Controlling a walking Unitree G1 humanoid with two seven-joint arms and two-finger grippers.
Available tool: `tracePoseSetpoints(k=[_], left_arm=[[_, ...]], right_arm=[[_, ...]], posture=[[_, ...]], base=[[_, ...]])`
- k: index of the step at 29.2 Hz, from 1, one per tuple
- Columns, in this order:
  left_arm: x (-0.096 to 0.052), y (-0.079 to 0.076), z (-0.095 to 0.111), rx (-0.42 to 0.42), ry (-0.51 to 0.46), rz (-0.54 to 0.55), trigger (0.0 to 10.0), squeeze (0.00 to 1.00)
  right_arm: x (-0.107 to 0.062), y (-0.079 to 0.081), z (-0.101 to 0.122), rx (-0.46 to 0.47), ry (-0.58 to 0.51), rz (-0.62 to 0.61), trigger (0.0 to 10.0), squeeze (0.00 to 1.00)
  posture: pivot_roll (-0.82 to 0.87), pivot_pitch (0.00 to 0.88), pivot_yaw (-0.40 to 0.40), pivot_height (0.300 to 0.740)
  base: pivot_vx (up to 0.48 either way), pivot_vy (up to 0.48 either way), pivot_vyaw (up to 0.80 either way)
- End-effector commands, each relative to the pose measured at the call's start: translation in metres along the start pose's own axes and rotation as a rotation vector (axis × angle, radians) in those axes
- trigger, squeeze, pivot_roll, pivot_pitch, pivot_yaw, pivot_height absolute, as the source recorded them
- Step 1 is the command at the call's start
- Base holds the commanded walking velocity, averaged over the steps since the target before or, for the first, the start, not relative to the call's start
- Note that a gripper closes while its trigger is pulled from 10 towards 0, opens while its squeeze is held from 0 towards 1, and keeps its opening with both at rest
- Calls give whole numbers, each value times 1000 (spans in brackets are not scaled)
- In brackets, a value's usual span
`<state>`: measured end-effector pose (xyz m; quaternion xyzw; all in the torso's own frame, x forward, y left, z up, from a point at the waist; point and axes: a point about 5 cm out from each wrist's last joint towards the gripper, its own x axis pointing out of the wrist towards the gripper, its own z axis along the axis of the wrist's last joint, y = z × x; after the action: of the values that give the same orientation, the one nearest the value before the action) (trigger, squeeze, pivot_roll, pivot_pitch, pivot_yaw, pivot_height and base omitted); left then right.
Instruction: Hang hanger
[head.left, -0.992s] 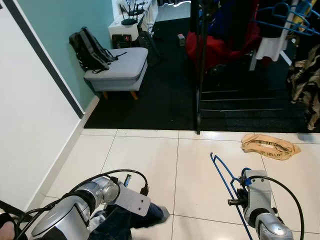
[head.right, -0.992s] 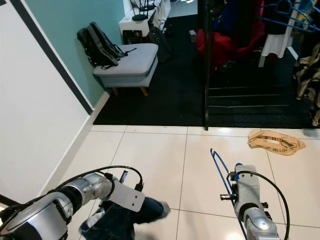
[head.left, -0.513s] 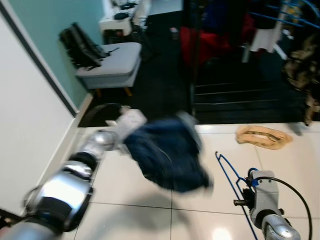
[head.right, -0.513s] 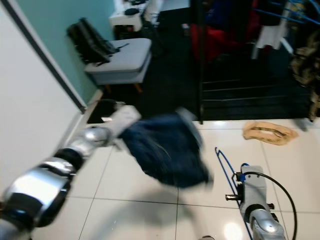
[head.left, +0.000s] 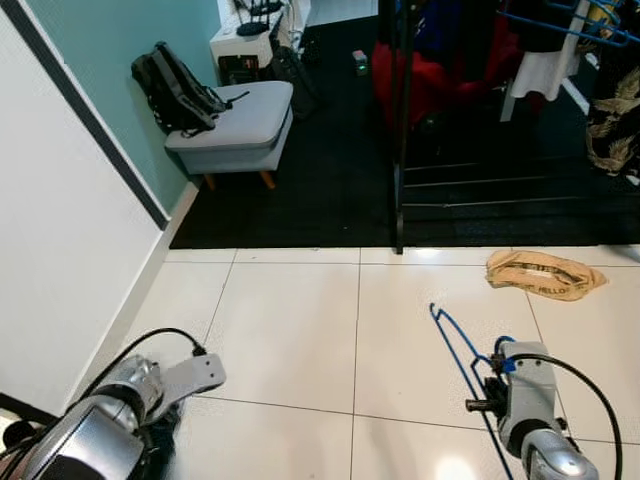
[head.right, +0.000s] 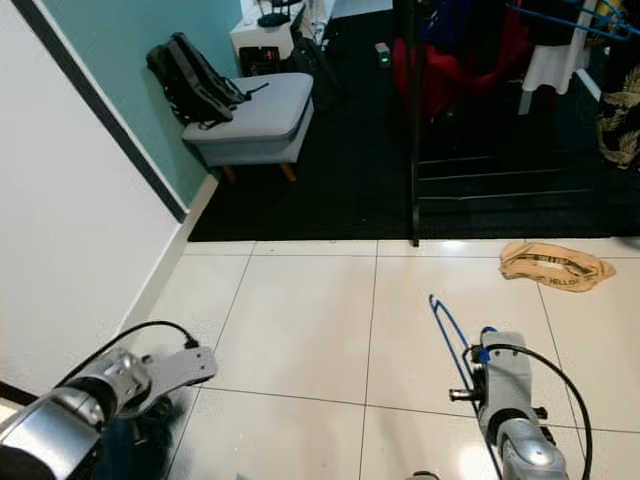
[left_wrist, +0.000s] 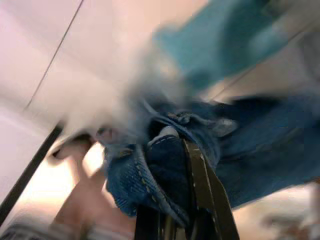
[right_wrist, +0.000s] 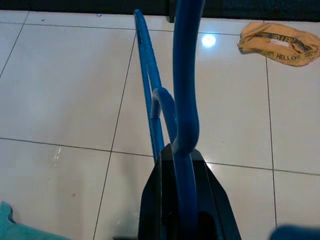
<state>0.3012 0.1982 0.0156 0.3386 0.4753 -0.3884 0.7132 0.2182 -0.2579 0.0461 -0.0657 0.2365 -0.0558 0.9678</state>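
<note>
A blue wire hanger (head.left: 455, 347) juts forward over the white tiles from my right arm (head.left: 522, 398). In the right wrist view my right gripper (right_wrist: 179, 152) is shut on the hanger's (right_wrist: 186, 90) neck, one shoulder end pointing away from me. My left arm (head.left: 150, 385) is low at the bottom left. In the left wrist view my left gripper (left_wrist: 172, 150) is shut on a bunched piece of blue denim (left_wrist: 145, 175). The black clothes rack (head.left: 400, 130) stands ahead on the dark carpet with clothes and blue hangers (head.left: 560, 25) on it.
A grey bench (head.left: 235, 125) with a black backpack (head.left: 175, 90) stands at the back left by the teal wall. A crumpled yellow bag (head.left: 545, 275) lies on the tiles right of the rack's post. A white wall (head.left: 60, 250) runs along my left.
Half a second ago my left arm was swung up and forward with the denim; now it is back down at the lower left. The right arm still holds the hanger in place.
</note>
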Motion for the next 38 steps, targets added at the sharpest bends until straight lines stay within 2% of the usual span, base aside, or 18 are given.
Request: tracePoseSetpoints(k=[1, 2, 4, 5, 6, 7, 10, 12, 15, 17, 18, 21, 25, 26, 30, 31, 34, 38], left_arm=[[-18, 17, 44, -3, -230, 21, 10000, 0], [-39, 31, 82, -21, -422, 36, 10000, 0], [-39, 31, 82, -21, -422, 36, 10000, 0], [-61, 42, 107, -37, -566, 32, 10000, 0], [-61, 42, 107, -37, -566, 32, 10000, 0], [-81, 49, 123, -34, -675, -5, 10000, 0], [-93, 52, 130, -21, -732, -35, 10000, 0], [-109, 51, 131, 19, -812, -158, 10000, 0], [-112, 49, 127, 33, -831, -199, 10000, 0], [-110, 46, 117, 26, -837, -231, 10000, 0], [-110, 46, 117, 26, -837, -231, 10000, 0], [-110, 46, 116, -16, -860, -229, 10000, 0], [-127, 44, 147, -124, -1021, -285, 10000, 0], [-127, 44, 147, -124, -1021, -285, 10000, 0], [-141, 30, 166, -56, -1095, -346, 10000, 0], [-146, 20, 174, 5, -1112, -358, 10000, 0], [-150, 9, 180, 80, -1124, -372, 10000, 0], [-152, 7, 179, 131, -1121, -344, 10000, 0]], right_arm=[[-1, 3, 0, 12, -4, 10, 10000, 0], [0, 2, 2, 14, -10, 7, 10000, 0], [0, 2, 2, 14, -10, 7, 10000, 0], [1, 3, 4, 20, -16, 9, 10000, 0], [1, 3, 4, 20, -16, 9, 10000, 0], [2, 5, 6, 26, -26, 15, 10000, 0], [3, 6, 8, 31, -32, 21, 10000, 0], [5, 10, 17, 48, -72, 58, 10000, 0], [5, 13, 24, 58, -106, 101, 10000, 0], [-6, 23, 52, 57, -224, 311, 10000, 0], [-6, 23, 52, 57, -224, 311, 10000, 0], [-21, 28, 73, 52, -307, 473, 10000, 0], [-45, 19, 117, 13, -448, 600, 10000, 0], [-45, 19, 117, 13, -448, 600, 10000, 0], [-49, 18, 140, 9, -525, 601, 10000, 0], [-51, 20, 148, 8, -554, 607, 10000, 0], [-51, 24, 155, 9, -577, 611, 10000, 0], [-48, 26, 153, 0, -566, 616, 10000, 0]], posture=[[-88, 130, 180, 740], [-79, 127, 179, 740], [-79, 127, 179, 740], [-73, 124, 178, 740], [-73, 124, 178, 740], [-66, 118, 175, 740], [-64, 117, 174, 740], [-54, 106, 171, 740], [-50, 99, 168, 740], [-52, 89, 164, 740], [-52, 89, 164, 740], [-58, 84, 162, 740], [-73, 72, 157, 740], [-73, 72, 157, 740], [-82, 62, 155, 740], [-83, 59, 153, 740], [-80, 53, 151, 740], [-79, 38, 145, 740]], base=[[0, 0, 0], [0, 0, 0], [0, 0, 0], [0, 0, 0], [0, 0, 0], [0, 0, 0], [0, 0, 0], [0, 0, 0], [0, 0, 0], [0, 0, 0], [0, 0, 0], [0, 0, 0], [0, 0, 0], [0, 0, 0], [0, 0, 0], [0, 0, 0], [0, 0, 0], [0, 0, 0]])
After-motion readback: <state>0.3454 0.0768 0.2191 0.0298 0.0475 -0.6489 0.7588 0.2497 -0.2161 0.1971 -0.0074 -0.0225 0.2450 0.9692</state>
